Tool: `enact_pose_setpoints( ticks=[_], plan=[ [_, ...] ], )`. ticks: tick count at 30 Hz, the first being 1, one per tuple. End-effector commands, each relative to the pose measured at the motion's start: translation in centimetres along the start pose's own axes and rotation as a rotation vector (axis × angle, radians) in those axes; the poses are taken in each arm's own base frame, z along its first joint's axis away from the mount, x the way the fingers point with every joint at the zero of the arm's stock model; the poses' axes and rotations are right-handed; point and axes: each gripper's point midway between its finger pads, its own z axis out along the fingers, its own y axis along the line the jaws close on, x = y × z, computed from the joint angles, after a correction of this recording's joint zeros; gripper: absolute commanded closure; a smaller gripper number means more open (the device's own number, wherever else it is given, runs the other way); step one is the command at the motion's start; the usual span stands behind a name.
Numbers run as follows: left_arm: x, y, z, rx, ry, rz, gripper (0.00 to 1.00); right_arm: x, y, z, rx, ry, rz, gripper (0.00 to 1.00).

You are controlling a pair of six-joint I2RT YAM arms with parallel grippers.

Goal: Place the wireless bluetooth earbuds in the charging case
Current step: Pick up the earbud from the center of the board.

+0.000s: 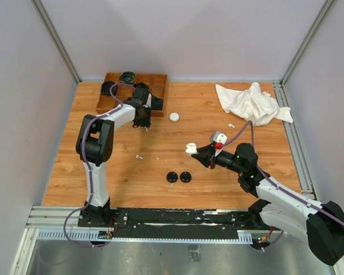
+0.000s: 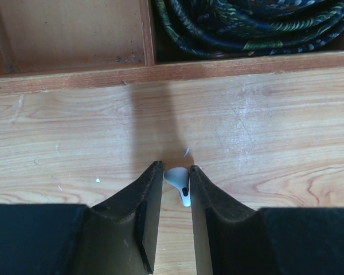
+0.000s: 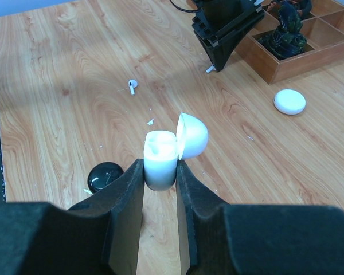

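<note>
Matte left jaws flank a glossy stemmed earbud.

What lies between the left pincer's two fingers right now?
A white earbud lying on the wooden table, closely flanked by both fingers; the left wrist view shows it. Whether they pinch it is unclear.

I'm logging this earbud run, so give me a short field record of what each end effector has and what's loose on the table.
left end effector: fingers either side of white earbud on table; grip unclear
right end effector: shut on open white case
loose earbud: white, on table
closed white case: on table
black cases: two, side by side
</note>
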Motion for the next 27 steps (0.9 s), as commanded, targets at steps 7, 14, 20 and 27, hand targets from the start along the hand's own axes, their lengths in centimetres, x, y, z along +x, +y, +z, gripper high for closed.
enact_pose_setpoints(
  ticks=[7, 14, 20, 27],
  plan=[
    [2.4, -0.4, -1.4, 0.041, 0.041, -0.020, 0.73, -2.4, 0.2, 0.3, -0.018, -0.050, -0.042, 0.99],
    [3.6, -2.1, -3.2, 0.069, 0.009, -0.016, 0.76, -2.2, 0.0, 0.3, -0.008, -0.048, -0.040, 0.99],
    [2.6, -4.4, -6.6, 0.121, -0.133, -0.050, 0.78, -2.4, -0.3, 0.5, 0.008, -0.074, -0.050, 0.99],
    [1.6, -7.7, -11.2, 0.186, -0.298, -0.064, 0.79, -3.2, -0.8, 0.8, 0.035, -0.115, -0.074, 0.99]
  ],
)
